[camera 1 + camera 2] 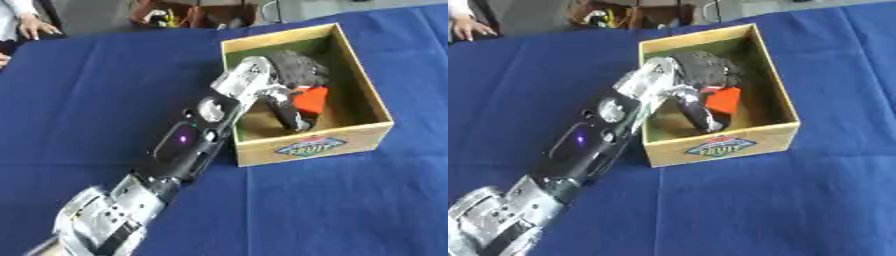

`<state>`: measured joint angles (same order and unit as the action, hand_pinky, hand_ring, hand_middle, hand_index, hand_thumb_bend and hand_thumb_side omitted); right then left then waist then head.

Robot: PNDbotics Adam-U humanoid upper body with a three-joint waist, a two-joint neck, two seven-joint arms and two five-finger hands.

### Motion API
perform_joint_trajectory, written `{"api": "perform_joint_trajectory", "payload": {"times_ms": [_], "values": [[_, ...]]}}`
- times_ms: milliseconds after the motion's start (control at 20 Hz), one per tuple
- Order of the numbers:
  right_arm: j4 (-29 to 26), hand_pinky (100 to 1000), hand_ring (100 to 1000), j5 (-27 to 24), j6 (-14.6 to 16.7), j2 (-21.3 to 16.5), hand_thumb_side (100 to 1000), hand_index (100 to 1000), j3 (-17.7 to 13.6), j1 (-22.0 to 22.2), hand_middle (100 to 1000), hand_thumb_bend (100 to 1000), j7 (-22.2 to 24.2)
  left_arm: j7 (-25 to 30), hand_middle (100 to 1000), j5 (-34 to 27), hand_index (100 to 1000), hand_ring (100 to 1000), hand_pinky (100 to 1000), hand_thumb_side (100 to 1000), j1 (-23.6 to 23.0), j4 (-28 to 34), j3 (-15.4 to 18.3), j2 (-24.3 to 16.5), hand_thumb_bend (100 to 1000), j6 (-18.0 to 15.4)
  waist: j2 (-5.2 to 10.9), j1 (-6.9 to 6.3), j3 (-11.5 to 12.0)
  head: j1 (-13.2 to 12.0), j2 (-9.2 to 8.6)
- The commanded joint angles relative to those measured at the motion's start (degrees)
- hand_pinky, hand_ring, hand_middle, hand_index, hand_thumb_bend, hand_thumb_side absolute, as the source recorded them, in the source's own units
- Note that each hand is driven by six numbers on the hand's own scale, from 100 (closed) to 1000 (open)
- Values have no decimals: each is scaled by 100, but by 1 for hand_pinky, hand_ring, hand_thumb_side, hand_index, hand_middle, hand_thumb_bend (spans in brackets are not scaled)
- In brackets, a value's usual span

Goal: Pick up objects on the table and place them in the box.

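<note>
We see our left hand (pixel 262 85) reaching over the near-left wall of the box (pixel 363 90), its fingers (pixel 289 112) hanging straight and relaxed down into the box and open. The one task object we can see already lies inside: an orange object (pixel 311 99) just beside the fingers, touching or nearly so. The blue bench (pixel 105 90) around the box shows no other loose objects in these views. Our right hand appears in neither view. We judge the main risk to be in the withdrawal: the forearm (pixel 188 140) lies against or just above the left wall, so lifting out at a slant could catch the rim and drag or tip the box across the cloth. A finger could also hook the orange object and pull it back out, since we cannot tell whether they are fully clear of each other. The right eye view shows more of the inner left wall and the gap between fingers and orange object; the left eye view shows more of the right wall but less of the bench beyond it.
</note>
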<state>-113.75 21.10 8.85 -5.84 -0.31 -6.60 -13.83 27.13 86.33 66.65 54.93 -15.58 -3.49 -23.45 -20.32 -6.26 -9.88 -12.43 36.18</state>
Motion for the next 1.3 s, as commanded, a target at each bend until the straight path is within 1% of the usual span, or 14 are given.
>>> {"api": "perform_joint_trajectory", "payload": {"times_ms": [50, 150, 300, 500, 550, 600, 650, 700, 750, 900, 950, 1000, 1100, 1300], "values": [[-84, 817, 964, -52, 12, -37, 988, 949, 5, -32, 703, 100, 23, -118, 1000, -3, 1000, 1000, 908, 1000, 77, 12, 122, -11, 618, -30, 120, 39, -2, 15, 5], [-84, 818, 964, -58, 12, -41, 988, 949, 4, -35, 703, 100, 25, -165, 1000, -116, 1000, 1000, 900, 1000, 98, 5, 191, -42, 703, -29, 124, 35, -4, 33, 15], [-84, 817, 964, -66, 7, -41, 988, 949, 7, -42, 702, 100, 33, -187, 1000, -335, 1000, 1000, 895, 1000, 129, -62, 288, -83, 698, -75, 122, 26, -12, 52, 27], [-84, 818, 965, -74, 0, -40, 988, 948, 10, -57, 702, 100, 44, -56, 1000, -641, 1000, 1000, 921, 1000, 176, -200, 416, -139, 731, -145, 113, 9, -27, 93, 25], [-84, 818, 965, -73, -4, -39, 989, 948, 9, -56, 702, 100, 46, -9, 1000, -719, 1000, 1000, 921, 1000, 189, -220, 426, -154, 715, -178, 112, 4, -29, 101, 26], [-84, 818, 965, -72, -7, -37, 989, 947, 9, -58, 702, 100, 48, 4, 1000, -783, 1000, 1000, 914, 1000, 201, -209, 434, -167, 585, -201, 106, -2, -30, 104, 14], [-84, 818, 965, -70, -8, -36, 990, 946, 11, -62, 702, 100, 51, -20, 1000, -828, 1000, 1000, 912, 1000, 208, -175, 442, -181, 542, -199, 100, -6, -31, 107, 4], [-84, 818, 965, -69, -9, -33, 990, 943, 15, -65, 701, 100, 56, -57, 1000, -844, 1000, 1000, 917, 1000, 209, -146, 444, -192, 446, -175, 94, -9, -34, 109, -1], [-84, 818, 966, -68, -9, -31, 990, 941, 19, -69, 701, 100, 61, -96, 1000, -833, 1000, 1000, 920, 1000, 207, -128, 442, -202, 425, -136, 88, -12, -38, 107, -4], [-84, 818, 966, -58, -18, -23, 991, 942, 15, -65, 701, 100, 65, -189, 1000, -765, 1000, 1000, 917, 1000, 197, -115, 433, -217, 424, -49, 79, -16, -40, 119, -7], [-84, 818, 966, -55, -23, -21, 986, 942, 15, -62, 701, 100, 66, -227, 1000, -772, 1000, 1000, 915, 1000, 196, -94, 450, -223, 367, -14, 80, -17, -35, 125, -5], [-84, 818, 966, -53, -28, -20, 992, 942, 14, -60, 701, 100, 69, -262, 1000, -792, 1000, 1000, 914, 1000, 194, -55, 463, -229, 402, 20, 83, -18, -31, 132, -4], [-84, 818, 967, -50, -38, -20, 993, 942, 11, -56, 701, 100, 74, -321, 1000, -927, 1000, 1000, 907, 1000, 192, 138, 508, -260, 341, 80, 91, -21, -14, 154, -3], [-84, 818, 966, -48, -50, -25, 992, 942, -5, -37, 701, 100, 70, -275, 1000, -1418, 1000, 991, 894, 989, 197, 819, 572, -458, 309, 180, 116, -16, 21, 197, 18]]}}
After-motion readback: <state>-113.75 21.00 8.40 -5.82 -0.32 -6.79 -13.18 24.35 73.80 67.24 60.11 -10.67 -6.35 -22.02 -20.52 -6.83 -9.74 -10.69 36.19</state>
